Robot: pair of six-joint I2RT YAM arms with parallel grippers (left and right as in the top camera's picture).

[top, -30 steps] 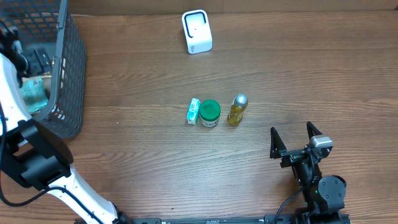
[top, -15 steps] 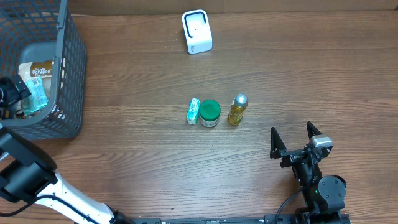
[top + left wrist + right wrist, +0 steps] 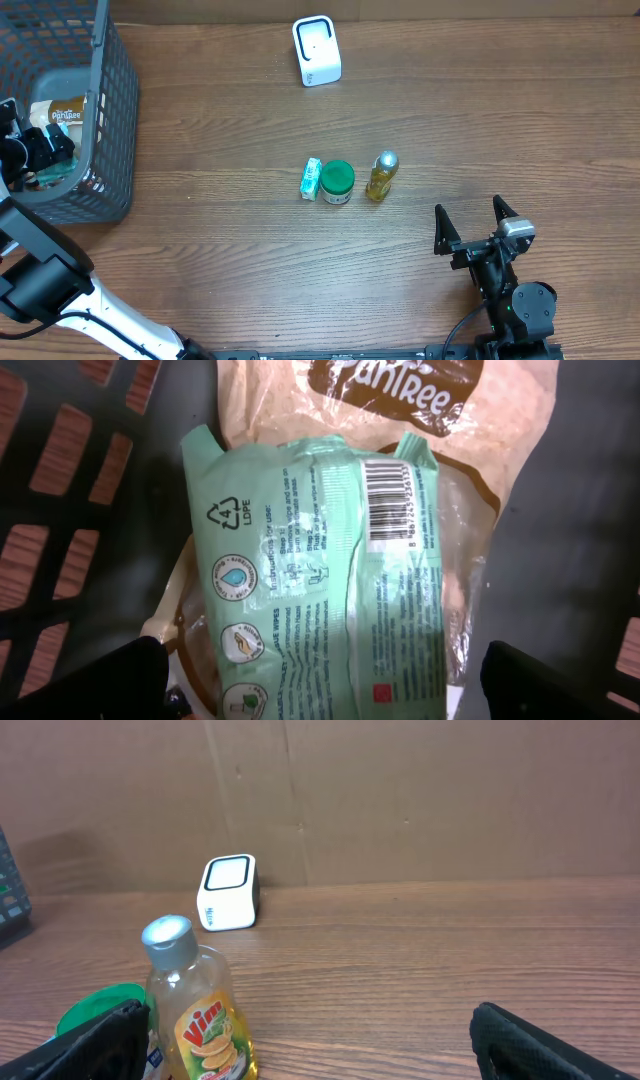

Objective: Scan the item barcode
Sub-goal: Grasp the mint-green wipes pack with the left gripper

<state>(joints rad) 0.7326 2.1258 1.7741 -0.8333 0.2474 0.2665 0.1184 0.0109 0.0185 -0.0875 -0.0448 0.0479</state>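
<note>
Early stage: L pincer (image 3: 345, 695) open over wipes (image 3: 310, 560) in basket (image 3: 110, 120), tabletop's (image 3: 500, 120) far-left corner; nothing gripped. R pincer (image 3: 476, 225) open nr near edge. Pick-up + scanner (image 3: 316, 50) pass left.

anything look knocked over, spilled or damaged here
Nothing stands out. The bottle, jar and small box sit together mid-table, the bottle upright, nothing spilled. The scanner stands upright at the far edge. In the basket, the wipes pack lies barcode up on a snack bag, crinkled, no tear showing.
</note>
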